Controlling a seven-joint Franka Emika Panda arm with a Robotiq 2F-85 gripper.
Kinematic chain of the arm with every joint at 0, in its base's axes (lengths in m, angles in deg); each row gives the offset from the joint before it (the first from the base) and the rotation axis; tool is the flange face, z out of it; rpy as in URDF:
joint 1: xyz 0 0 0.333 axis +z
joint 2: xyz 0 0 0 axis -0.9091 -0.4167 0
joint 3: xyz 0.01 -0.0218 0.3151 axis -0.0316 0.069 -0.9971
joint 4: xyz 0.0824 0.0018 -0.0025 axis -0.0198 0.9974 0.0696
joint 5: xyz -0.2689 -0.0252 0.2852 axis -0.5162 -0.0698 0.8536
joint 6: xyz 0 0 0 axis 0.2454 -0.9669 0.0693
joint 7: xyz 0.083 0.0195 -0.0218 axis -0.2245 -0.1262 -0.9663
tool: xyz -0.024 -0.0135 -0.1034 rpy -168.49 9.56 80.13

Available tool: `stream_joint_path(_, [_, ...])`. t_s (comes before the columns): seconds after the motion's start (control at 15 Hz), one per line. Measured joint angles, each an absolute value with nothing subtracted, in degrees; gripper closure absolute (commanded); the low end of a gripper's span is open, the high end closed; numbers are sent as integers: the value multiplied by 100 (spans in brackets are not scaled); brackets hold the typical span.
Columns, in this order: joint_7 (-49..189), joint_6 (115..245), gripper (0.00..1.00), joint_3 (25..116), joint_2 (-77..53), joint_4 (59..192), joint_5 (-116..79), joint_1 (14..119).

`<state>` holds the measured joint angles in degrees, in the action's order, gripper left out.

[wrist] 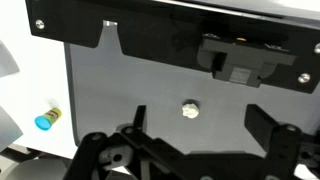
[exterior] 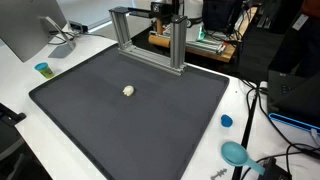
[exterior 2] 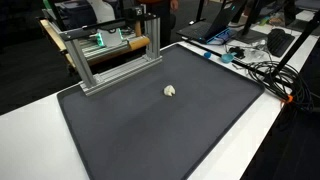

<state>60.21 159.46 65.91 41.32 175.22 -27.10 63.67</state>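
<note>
A small whitish crumpled lump [exterior: 128, 91] [exterior 2: 171, 91] lies near the middle of a dark grey mat [exterior: 150, 130] [exterior 2: 150, 140]. In the wrist view the lump [wrist: 190, 109] lies on the mat well below the camera, between and slightly beyond my two black fingers. My gripper [wrist: 200, 118] is open, with nothing between the left finger [wrist: 138, 118] and the right finger [wrist: 268, 128]. It hangs high above the mat and touches nothing. In both exterior views the arm shows only as a white shape at the top edge behind the frame.
An aluminium frame [exterior: 150, 35] [exterior 2: 110, 55] stands at the mat's far edge. A small blue-capped item [exterior: 42, 69] [wrist: 44, 121] sits on the white table beside the mat. A blue cap [exterior: 227, 121], a teal round object [exterior: 235, 153] and cables [exterior 2: 265, 70] lie along another side.
</note>
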Motion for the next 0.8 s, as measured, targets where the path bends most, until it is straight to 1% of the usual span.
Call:
stream_joint_path(0.53, [6037, 15946, 0, 6592, 4134, 17518, -2701, 6375])
stream_joint_path(0.8, [6919, 15820, 0, 6436, 4127, 17523, -2213, 6456])
